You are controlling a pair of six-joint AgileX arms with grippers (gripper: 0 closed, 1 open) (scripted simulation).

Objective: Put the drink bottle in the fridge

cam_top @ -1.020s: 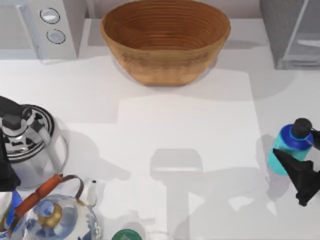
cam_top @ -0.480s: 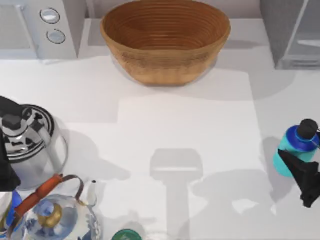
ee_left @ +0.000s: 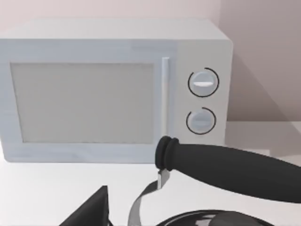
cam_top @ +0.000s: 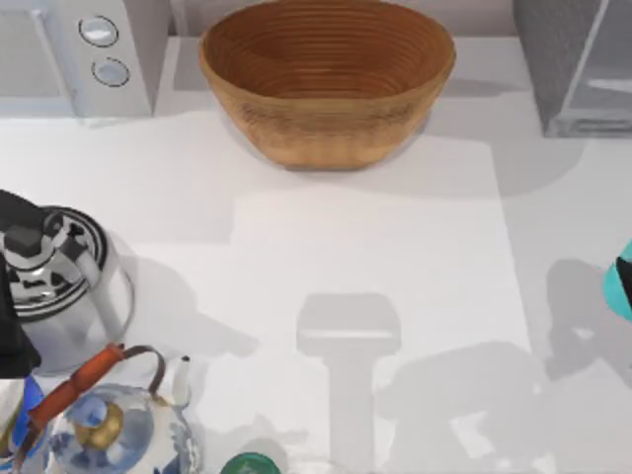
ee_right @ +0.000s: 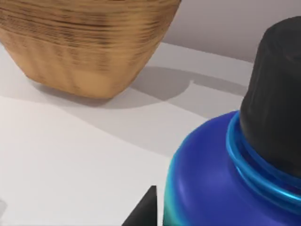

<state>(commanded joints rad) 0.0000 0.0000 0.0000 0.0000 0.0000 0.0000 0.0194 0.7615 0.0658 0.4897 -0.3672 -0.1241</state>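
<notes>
Left side first: my left arm (cam_top: 10, 336) is parked at the left edge of the white table (cam_top: 395, 247). It sits right beside a shiny silver kettle (cam_top: 59, 286) with a black handle. In the left wrist view, a dark bit of the left gripper (ee_left: 91, 212) peeks in low down, close to the kettle's handle. I cannot tell if this gripper is open or closed.

Behind the kettle, in the far left corner, stands a grey box with two round dials (cam_top: 79, 49). In front of the kettle, near the table's front edge, sits a blue-and-white teapot (cam_top: 114, 425) with an orange handle. Just to its right is a small green-topped round thing (cam_top: 249, 464), cut off by the front edge.

In the middle at the back sits a big round woven brown basket (cam_top: 326, 79).

In the far right corner stands the tall grey fridge (cam_top: 568, 59) with its pale glassy front.

The small turquoise drink bottle (cam_top: 622, 286) with a dark blue shoulder and black cap is at the right edge of the top view. It is well apart from the fridge. Its shadow lies on the table a little to its left. In the right wrist view, the bottle sits very close up. The right gripper (ee_right: 146, 211) is holding it, with one dark tip showing against the bottle's side.
</notes>
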